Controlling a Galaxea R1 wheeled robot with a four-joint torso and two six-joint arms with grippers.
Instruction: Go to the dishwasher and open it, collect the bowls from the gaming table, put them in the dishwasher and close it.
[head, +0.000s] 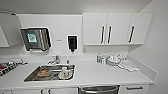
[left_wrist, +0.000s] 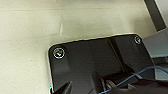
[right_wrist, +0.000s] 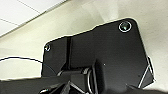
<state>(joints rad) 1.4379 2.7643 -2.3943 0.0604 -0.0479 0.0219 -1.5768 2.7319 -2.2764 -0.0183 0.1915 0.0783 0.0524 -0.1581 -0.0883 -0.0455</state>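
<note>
The dishwasher sits under the white counter, just right of the sink, at the lower edge of the head view. Its stainless-steel top edge and bar handle show, and its door looks closed. The bowls and the gaming table are out of view. Each wrist view looks down over my own dark plate at pale floor.
A steel sink holds a mug and an orange-brown item. White upper cabinets, a paper-towel dispenser and a soap dispenser hang on the wall. Dishes stand at the back right. A wall bounds the counter at right.
</note>
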